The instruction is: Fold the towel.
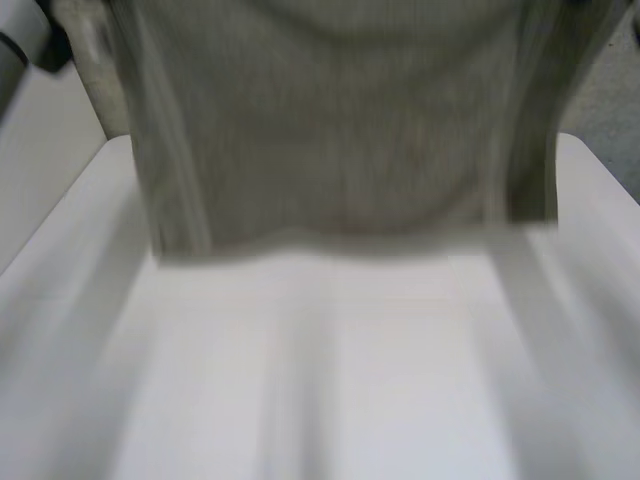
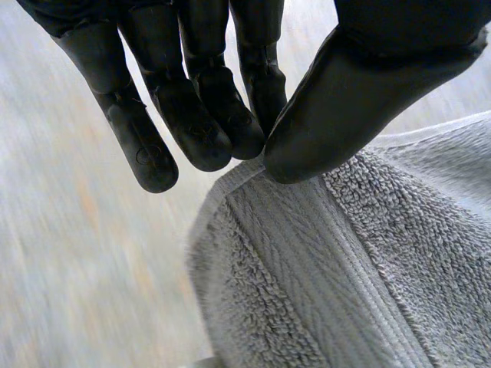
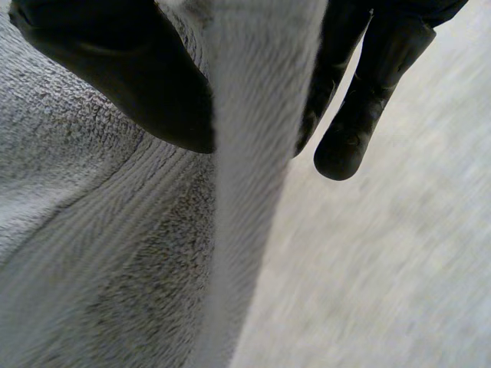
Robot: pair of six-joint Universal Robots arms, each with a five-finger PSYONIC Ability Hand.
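Note:
A grey towel (image 1: 330,130) hangs spread in the air above the white table (image 1: 330,380), its lower hem free over the far half of the table. In the left wrist view my left hand (image 2: 360,84) pinches a corner of the towel (image 2: 322,268) between thumb and fingers (image 2: 192,123). In the right wrist view my right hand (image 3: 130,77) pinches the woven band at the towel's (image 3: 115,253) other corner between thumb and fingers (image 3: 360,115). The towel hangs down from both grips.
The white table has plain edges at its left (image 1: 60,240) and right (image 1: 600,190) sides. Grey floor (image 1: 615,90) lies beyond the table at the right. A light arm part (image 1: 20,40) sits at the far left.

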